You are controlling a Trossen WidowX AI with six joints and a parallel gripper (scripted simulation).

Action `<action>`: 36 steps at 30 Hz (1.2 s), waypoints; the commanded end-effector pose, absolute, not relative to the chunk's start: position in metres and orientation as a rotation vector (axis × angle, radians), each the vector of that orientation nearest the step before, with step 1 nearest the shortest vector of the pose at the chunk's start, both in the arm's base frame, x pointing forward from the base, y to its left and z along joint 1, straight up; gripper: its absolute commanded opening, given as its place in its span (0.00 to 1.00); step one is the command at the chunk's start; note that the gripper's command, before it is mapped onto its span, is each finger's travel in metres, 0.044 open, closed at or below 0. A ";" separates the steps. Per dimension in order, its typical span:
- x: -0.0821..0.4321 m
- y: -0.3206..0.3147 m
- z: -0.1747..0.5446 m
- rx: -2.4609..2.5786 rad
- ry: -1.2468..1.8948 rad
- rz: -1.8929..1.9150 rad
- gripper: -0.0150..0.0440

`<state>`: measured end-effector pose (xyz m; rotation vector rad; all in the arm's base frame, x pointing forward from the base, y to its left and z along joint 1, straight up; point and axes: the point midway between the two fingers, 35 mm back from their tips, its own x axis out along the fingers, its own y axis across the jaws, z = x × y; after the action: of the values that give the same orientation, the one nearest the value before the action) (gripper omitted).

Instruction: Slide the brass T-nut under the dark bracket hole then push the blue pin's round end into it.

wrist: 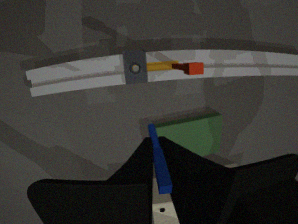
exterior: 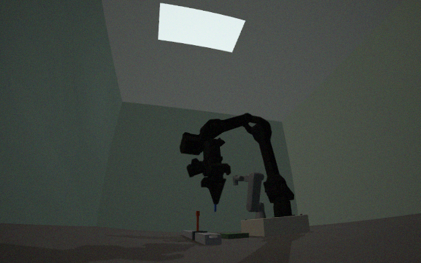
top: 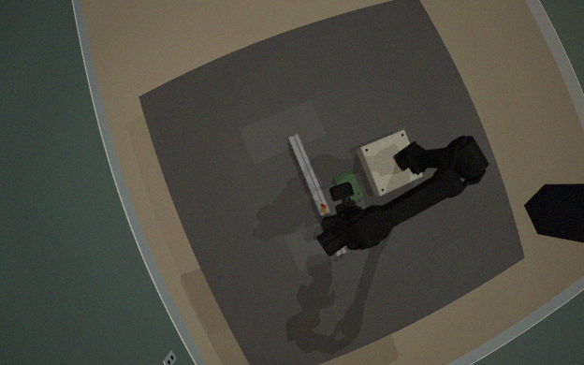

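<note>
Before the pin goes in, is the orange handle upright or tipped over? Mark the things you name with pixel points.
Upright: the exterior view shows the orange handle [exterior: 198,221] [wrist: 195,68] [top: 323,206] rising straight above the rail [exterior: 208,239] [wrist: 240,56] [top: 306,171].

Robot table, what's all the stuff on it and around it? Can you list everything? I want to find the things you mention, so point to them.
aluminum rail [top: 306,170] [exterior: 208,238] [wrist: 240,57]: one, silvery, on the dark mat [top: 211,140]
bracket [wrist: 128,75]: one, dark, across the rail
T-nut handle [top: 323,206] [exterior: 198,220] [wrist: 195,68]: one, orange, sticking up beside the bracket
tray [top: 343,178] [exterior: 236,235] [wrist: 192,135]: one, green, beside the rail
base block [top: 374,161] [exterior: 253,227]: one, cream, under the arm
pin [exterior: 215,208] [wrist: 159,167]: one, blue, between the fingertips
ceiling panel [exterior: 200,27]: one, white, overhead
arm [top: 416,201] [exterior: 268,158]: one, black, reaching over the mat
gripper [exterior: 215,203] [wrist: 155,138]: one, black, shut on the pin
</note>
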<state>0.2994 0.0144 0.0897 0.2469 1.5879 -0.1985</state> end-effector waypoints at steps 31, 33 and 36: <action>0.345 0.014 0.050 0.255 1.615 -0.213 0.00; 0.348 0.014 0.051 0.255 1.614 -0.213 0.00; 0.353 0.014 0.051 0.255 1.614 -0.213 0.00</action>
<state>0.3479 0.0143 0.0511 0.2541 1.6165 -0.2136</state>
